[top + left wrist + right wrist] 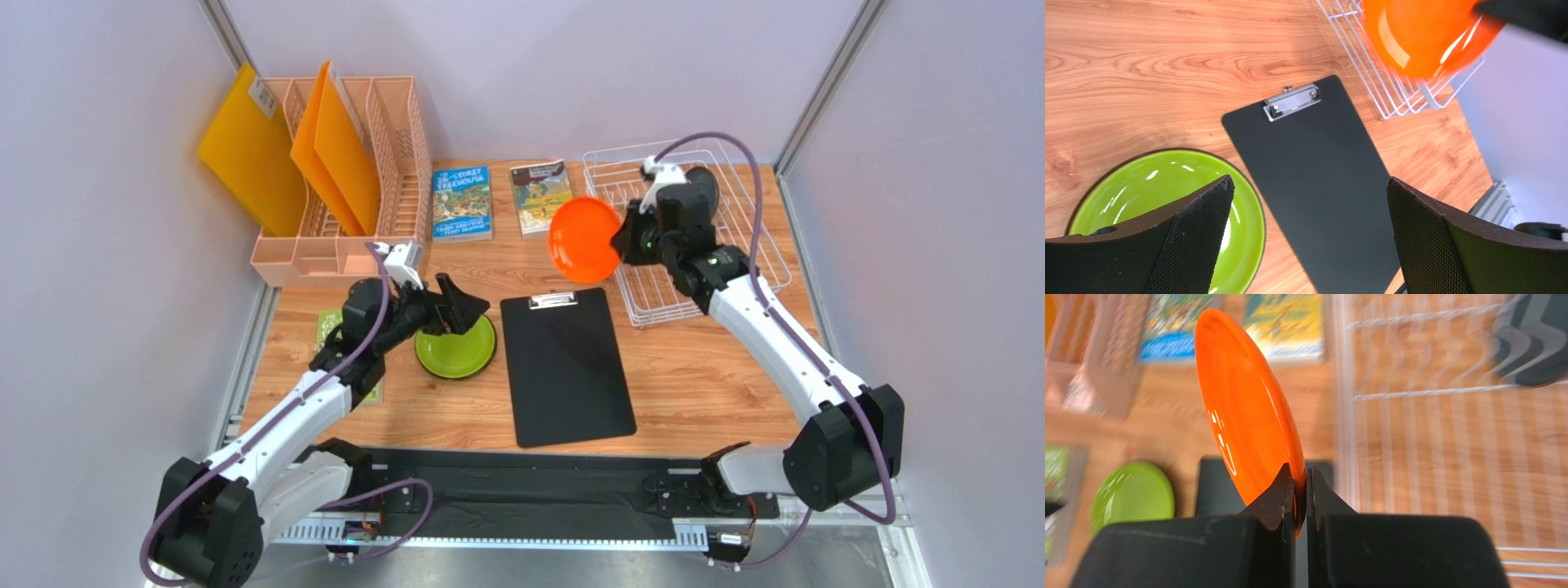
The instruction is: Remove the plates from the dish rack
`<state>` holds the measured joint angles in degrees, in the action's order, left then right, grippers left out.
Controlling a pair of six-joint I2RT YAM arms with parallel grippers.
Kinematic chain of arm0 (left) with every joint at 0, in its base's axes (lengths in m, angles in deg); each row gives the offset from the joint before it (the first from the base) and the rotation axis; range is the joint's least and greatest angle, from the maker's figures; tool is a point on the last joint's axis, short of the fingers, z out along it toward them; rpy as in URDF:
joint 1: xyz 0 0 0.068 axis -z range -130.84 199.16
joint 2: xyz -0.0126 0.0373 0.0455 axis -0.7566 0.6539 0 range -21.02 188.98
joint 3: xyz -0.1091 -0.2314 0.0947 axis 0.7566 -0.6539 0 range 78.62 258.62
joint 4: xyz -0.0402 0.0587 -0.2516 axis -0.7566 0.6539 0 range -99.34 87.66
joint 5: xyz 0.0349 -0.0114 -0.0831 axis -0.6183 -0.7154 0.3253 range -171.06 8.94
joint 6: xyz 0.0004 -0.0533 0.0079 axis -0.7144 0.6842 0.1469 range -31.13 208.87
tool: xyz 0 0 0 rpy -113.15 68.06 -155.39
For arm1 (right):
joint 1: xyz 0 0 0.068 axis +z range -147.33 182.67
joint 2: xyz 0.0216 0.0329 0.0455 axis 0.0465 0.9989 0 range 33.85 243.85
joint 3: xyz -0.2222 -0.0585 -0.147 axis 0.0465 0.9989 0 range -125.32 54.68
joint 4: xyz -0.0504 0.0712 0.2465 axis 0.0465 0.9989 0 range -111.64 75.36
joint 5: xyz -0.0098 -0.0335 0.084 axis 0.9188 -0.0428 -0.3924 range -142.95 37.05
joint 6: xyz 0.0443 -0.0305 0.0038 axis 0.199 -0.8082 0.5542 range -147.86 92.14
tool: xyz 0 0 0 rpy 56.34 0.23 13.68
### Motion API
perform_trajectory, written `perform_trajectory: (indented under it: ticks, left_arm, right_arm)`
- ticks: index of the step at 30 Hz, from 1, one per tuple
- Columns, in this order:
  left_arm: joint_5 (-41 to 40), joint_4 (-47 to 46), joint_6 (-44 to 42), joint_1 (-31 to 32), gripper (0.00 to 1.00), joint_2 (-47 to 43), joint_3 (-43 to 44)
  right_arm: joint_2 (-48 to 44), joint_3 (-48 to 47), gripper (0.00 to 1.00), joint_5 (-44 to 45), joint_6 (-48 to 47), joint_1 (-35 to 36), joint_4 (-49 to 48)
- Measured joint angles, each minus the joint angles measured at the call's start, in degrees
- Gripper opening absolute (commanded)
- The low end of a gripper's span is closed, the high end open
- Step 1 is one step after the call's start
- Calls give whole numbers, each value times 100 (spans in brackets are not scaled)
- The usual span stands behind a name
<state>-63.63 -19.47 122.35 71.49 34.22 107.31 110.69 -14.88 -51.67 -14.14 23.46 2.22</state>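
Two plates show. The orange plate [580, 240] is pinched by its rim between the closed fingers of the right gripper [1300, 478]. It is held on edge in the air just left of the white wire dish rack [763, 251], beyond the clip end of the black clipboard [568, 368]. The lime green plate [460, 353] lies flat on the wooden table [711, 380], just left of the clipboard. The left gripper [1310, 184] hangs over it with its jaws wide apart and nothing between them.

Much is hard to make out. The right wrist view is smeared: the rack's wires run as wavy streaks, and a dark shape [1536, 343] at its far corner cannot be named. From above, the right arm covers the middle of the rack and hides whatever stands among the prongs there. The left gripper covers the green plate's far rim. In the left wrist view the orange plate is cut off by the top edge. A green-covered flat thing [329, 325] lies mostly hidden under the left arm.

A blue-covered book [461, 202] and a second book [540, 194] lie face up at the back, the second one's title too small to read. A white label [261, 93] on the yellow folder [245, 153] in the peach file organiser [393, 159] is likewise illegible.
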Motion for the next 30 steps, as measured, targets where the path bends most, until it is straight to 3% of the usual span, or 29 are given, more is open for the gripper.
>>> perform_trajectory:
  ticks: [8, 18, 21, 24, 25, 26, 29, 30]
  left_arm:
    - [50, -538, 422, 0, 97, -133, -356]
    - [76, -970, 750, 59, 92, -122, -592]
    - [94, -1073, 807, 116, 73, -70, -592]
    - [101, -1154, 868, 140, 35, 0, -592]
    - [116, -1204, 876, 153, 8, 13, -592]
    - [127, -1237, 925, 164, 0, 13, -592]
    - [149, -1362, 1032, 170, 0, -15, -597]
    - [114, -1357, 1067, 168, 0, -15, -599]
  right_arm:
    - [-151, 1152, 0, -1246, 855, 625, -190]
    - [-197, 1556, 0, -2166, 1742, 1161, -1174]
    - [-190, 1609, 0, -2385, 1930, 1248, -1440]
    - [-164, 1692, 0, -2647, 2116, 1285, -1727]
    - [-142, 1716, 0, -2662, 2151, 1290, -1775]
    - [-98, 1744, 0, -2699, 2190, 1290, -1818]
    - [11, 1827, 3, -2761, 2236, 1200, -1899]
    - [37, 1827, 18, -2789, 2238, 1196, -1943]
